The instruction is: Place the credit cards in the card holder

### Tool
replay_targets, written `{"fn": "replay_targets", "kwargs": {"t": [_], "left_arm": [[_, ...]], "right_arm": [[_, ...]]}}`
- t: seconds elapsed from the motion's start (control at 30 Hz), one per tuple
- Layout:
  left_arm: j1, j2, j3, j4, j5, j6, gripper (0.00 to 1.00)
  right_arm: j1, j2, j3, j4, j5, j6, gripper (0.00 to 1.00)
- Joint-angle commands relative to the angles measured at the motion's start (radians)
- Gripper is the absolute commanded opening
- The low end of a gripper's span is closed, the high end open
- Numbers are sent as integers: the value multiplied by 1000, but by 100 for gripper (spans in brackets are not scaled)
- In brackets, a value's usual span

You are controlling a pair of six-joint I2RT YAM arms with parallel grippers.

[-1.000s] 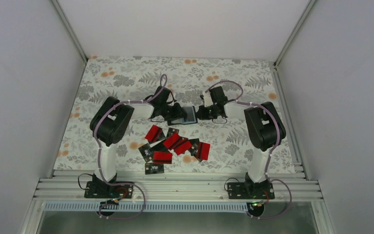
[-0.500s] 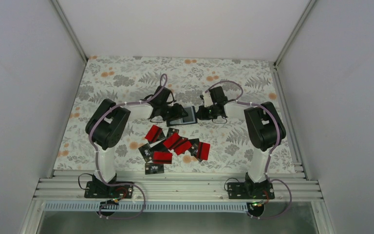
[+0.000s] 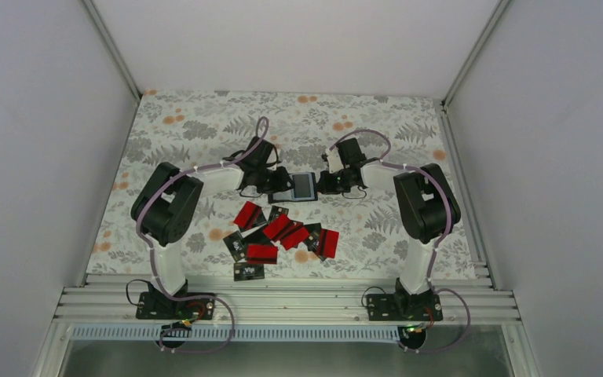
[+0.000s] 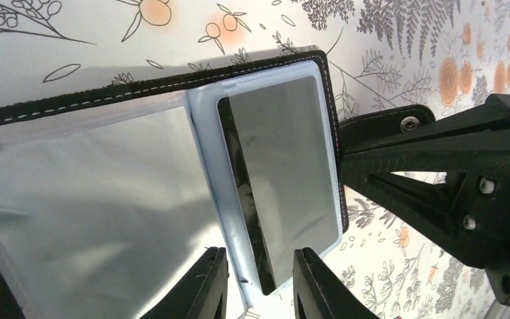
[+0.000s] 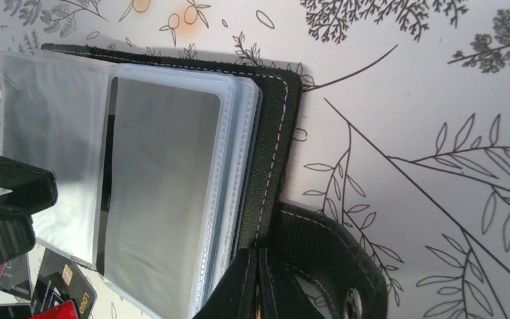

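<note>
Card holder [image 3: 304, 187] lies open and flat on the floral tablecloth [image 3: 196, 133], mid-table toward the far side, directly between the two grippers. Clear plastic sleeves [image 4: 93, 199] are fanned out, blue-grey inner edge showing. A dark strip shows along one side of the uppermost sleeve in both wrist views. This may be a card already seated, but glare on the plastic prevents confirmation. Credit cards [image 3: 283, 234], red and black mixed, sit in a loose overlapping pile on the cloth just on the near side of the holder, apart from it. None is in either gripper. By rough count the pile looks close to the full set, so at most one card is in. Right gripper [image 5: 257, 266]: fingers pressed together on the holder's black stitched cover beside the snap strap [image 5: 332, 279], pinning that edge down. Left gripper [image 4: 259, 260]: fingers parted, straddling the free edge of a sleeve. No firm pinch is visible. Judgement: task is at an early stage, holder opened and steadied, sleeves being handled. Remaining: pick each loose card from the pile and slide it into a sleeve, then presumably close the holder.
</note>
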Motion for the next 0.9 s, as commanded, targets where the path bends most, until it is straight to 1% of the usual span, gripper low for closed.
{"fn": "replay_targets", "kwargs": {"t": [0.0,0.17,0.23,0.6,0.87], "left_arm": [[-9,3,48,-55,-32,51,21],[-13,35,78,-76,-50,68,5],[-14,47,86,-78,-50,72,3],[-17,94,115,-91,-57,91,3],[-25,119,127,-92,-56,95,2]], "right_arm": [[11,19,22,-100,1,-23,4],[11,15,43,-115,-6,-27,4],[11,10,49,-118,-9,-27,5],[11,-30,55,-111,-16,-13,16],[11,-61,55,-107,-33,5,19]]}}
